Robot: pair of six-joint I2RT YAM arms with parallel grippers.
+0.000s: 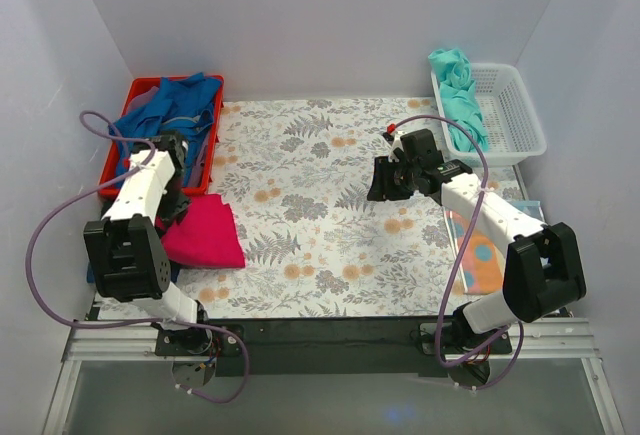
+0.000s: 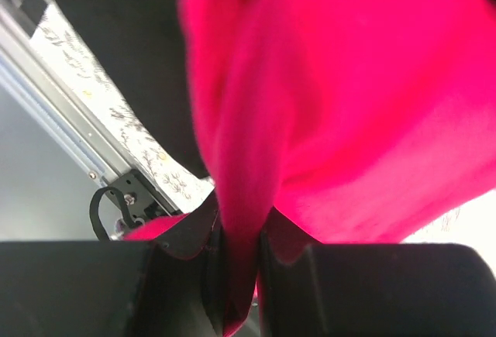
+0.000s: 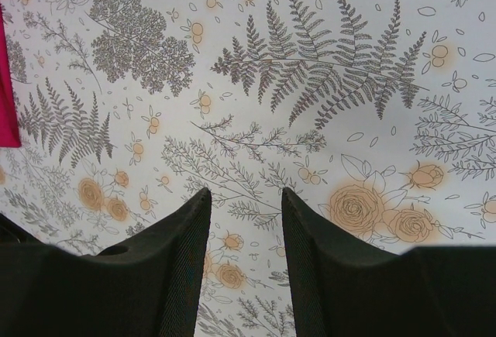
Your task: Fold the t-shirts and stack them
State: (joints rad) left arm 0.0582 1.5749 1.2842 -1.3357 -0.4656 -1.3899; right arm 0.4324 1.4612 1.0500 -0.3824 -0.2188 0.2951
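Observation:
A crimson-pink t-shirt (image 1: 205, 233) lies bunched on the left of the floral table. My left gripper (image 1: 170, 200) is shut on a fold of it; in the left wrist view the pink cloth (image 2: 341, 97) hangs pinched between the black fingers (image 2: 186, 275). A blue t-shirt (image 1: 180, 110) fills the red bin (image 1: 135, 90) at the back left. A teal t-shirt (image 1: 460, 95) drapes over the white basket (image 1: 510, 105) at the back right. My right gripper (image 1: 382, 187) is open and empty above the bare table centre (image 3: 243, 197). An edge of the pink shirt (image 3: 6, 81) shows in the right wrist view.
An orange-and-blue patchwork cloth (image 1: 482, 255) lies under the right arm at the table's right side. The floral tablecloth (image 1: 320, 205) covers the table between the arms. White walls enclose the back and sides.

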